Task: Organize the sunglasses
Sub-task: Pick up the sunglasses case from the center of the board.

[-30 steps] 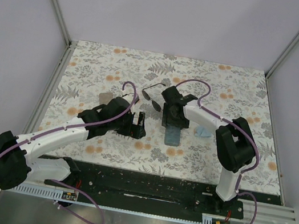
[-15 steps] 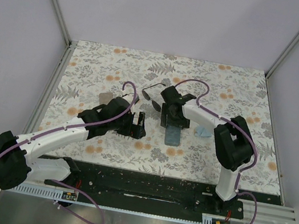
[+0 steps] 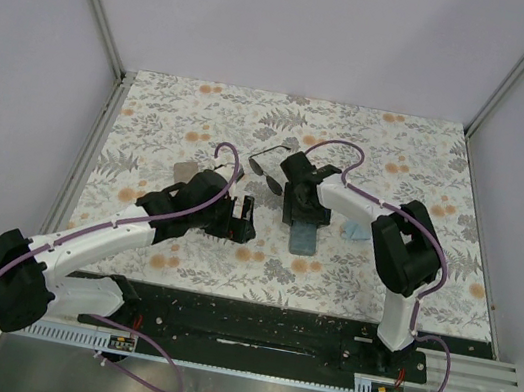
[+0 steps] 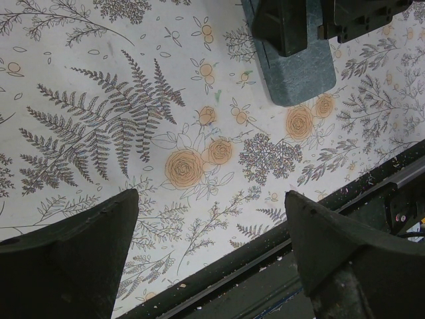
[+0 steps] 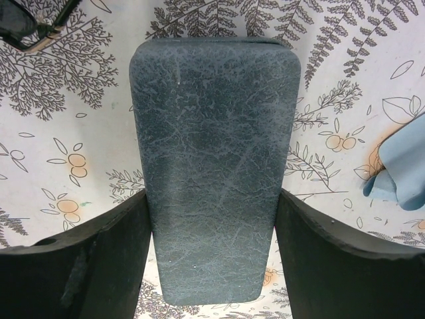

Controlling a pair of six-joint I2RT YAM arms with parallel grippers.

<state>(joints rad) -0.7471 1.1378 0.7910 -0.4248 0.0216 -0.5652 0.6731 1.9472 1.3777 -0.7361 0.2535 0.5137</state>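
Observation:
The black wire-framed sunglasses (image 3: 267, 165) lie unfolded on the floral table just left of my right wrist; one dark lens shows in the right wrist view (image 5: 23, 23). The purple-tinted pair is out of view. My right gripper (image 3: 300, 209) (image 5: 212, 256) straddles the far end of the teal case (image 3: 304, 234) (image 5: 212, 166), with both jaws pressed against its long sides. My left gripper (image 3: 241, 215) (image 4: 212, 226) is open and empty, raised over the table left of the teal case (image 4: 299, 70).
A beige case (image 3: 183, 172) lies partly hidden behind my left arm. A light-blue cloth (image 3: 355, 233) (image 5: 402, 173) lies right of the teal case. The black front rail (image 4: 332, 219) runs just below my left gripper. Walls enclose the table.
My right wrist has lowered slightly over the teal case. The left arm, the case and the black sunglasses have not moved.

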